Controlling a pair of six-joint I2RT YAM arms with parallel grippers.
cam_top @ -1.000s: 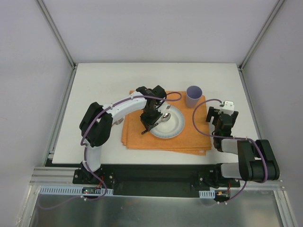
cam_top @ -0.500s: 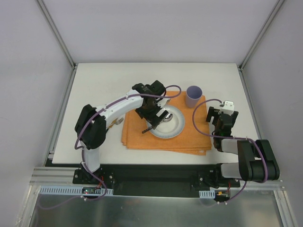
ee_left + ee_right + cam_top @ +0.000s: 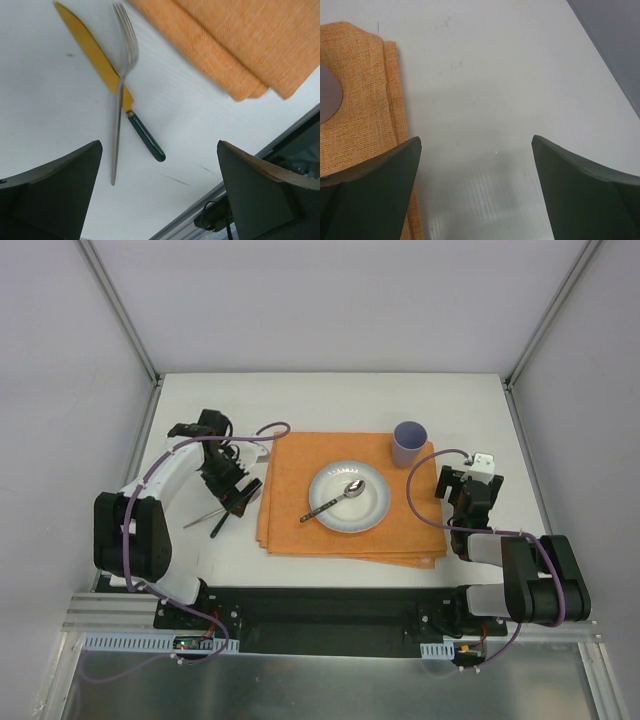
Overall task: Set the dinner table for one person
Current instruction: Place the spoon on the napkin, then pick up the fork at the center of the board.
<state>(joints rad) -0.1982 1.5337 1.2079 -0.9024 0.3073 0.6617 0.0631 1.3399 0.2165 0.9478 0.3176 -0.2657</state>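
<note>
Broadly, the large flat white dinner table fills the workspace. The orange folded cloth placemat lies across its middle, nearer the near edge. A round white ceramic plate sits in the centre of the mat, and a lilac plastic cup stands on the mat's far right corner.

The right gripper hovers with fingers spread and empty over bare table, just off the mat's right edge. The left gripper hangs over the bare strip between the mat and the left edge, its dark fingers wide apart and gripping nothing.

Below it lie a knife with a yellow blade and dark green handle and a slim steel fork that crosses over the knife. A steel spoon rests in the plate.

The step looks like picking up cutlery. The fork should probably go first, since it lies on top. It is best pinched across its handle, well clear of the crossing, with the fingertips brought right down to the tabletop.
</note>
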